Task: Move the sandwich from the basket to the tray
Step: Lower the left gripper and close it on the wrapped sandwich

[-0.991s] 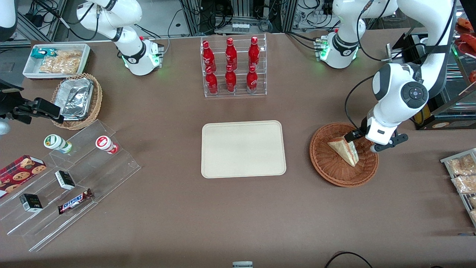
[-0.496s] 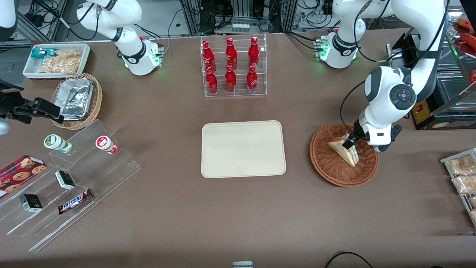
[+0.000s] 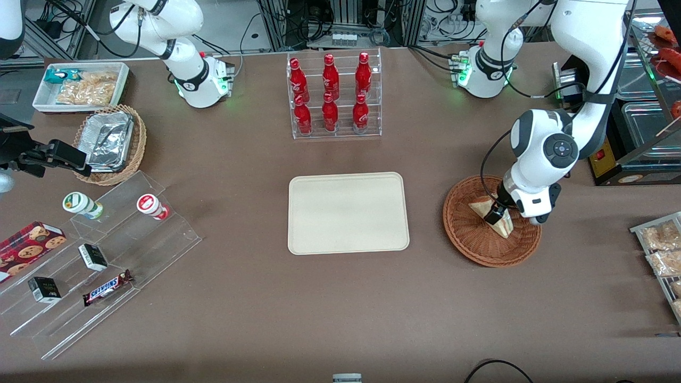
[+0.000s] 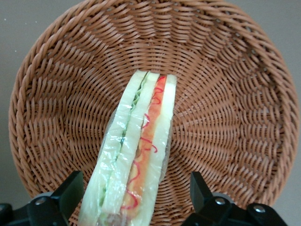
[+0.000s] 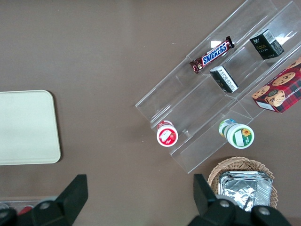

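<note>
The sandwich (image 3: 502, 226), a cream wedge in clear wrap with green and red-orange filling (image 4: 141, 141), lies in the round reddish-brown wicker basket (image 3: 479, 250) toward the working arm's end of the table. My left gripper (image 3: 497, 217) is above the basket (image 4: 225, 94) and open. Its black fingers (image 4: 70, 190) are still above the wedge. The gripper (image 4: 135, 197) is not touching the bread. The cream-beige tray (image 3: 348, 213) lies flat at the table's middle, beside the basket, with nothing on it.
A clear rack of red bottles (image 3: 334, 96) stands farther from the camera than the tray. A stepped acrylic shelf with snacks (image 3: 96, 255), a tan basket of foil containers (image 3: 109, 143) and a white bin (image 3: 80, 85) sit toward the parked arm's end. Snack packets (image 3: 662, 250) lie beside the basket.
The left gripper has moved from the basket's rim in over the sandwich and come down, so its fingers are now above the wedge. The sandwich has not moved.
</note>
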Robot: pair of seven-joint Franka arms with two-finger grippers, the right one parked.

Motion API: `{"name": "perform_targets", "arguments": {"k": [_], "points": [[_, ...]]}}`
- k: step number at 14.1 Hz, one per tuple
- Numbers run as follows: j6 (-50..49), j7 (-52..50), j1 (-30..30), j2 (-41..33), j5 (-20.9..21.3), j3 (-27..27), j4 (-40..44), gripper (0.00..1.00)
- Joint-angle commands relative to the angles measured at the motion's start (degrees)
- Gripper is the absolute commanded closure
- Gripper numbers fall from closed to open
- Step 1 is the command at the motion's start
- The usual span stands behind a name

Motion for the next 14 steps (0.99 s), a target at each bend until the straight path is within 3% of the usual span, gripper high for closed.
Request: {"name": "perform_targets", "arguments": {"k": [1,2,3,4,10,14], "points": [[0.1,-1.4,-0.5,-0.2,-0.2,0.2,-0.3,0.27],[-0.8,-0.8,-0.5,-0.5,-0.2,0.2,-0.2,0.63],[-2.2,-0.1,-0.5,-0.8,-0.1,0.2,0.0,0.85],[-3.5,0.5,-0.5,-1.2,0.0,0.2,0.3,0.9],[-7.7,9.7,-0.5,-3.0,0.0,0.3,1.7,0.94],[-24.0,23.7,-1.5,-2.0,0.2,0.2,13.3,0.96]]}}
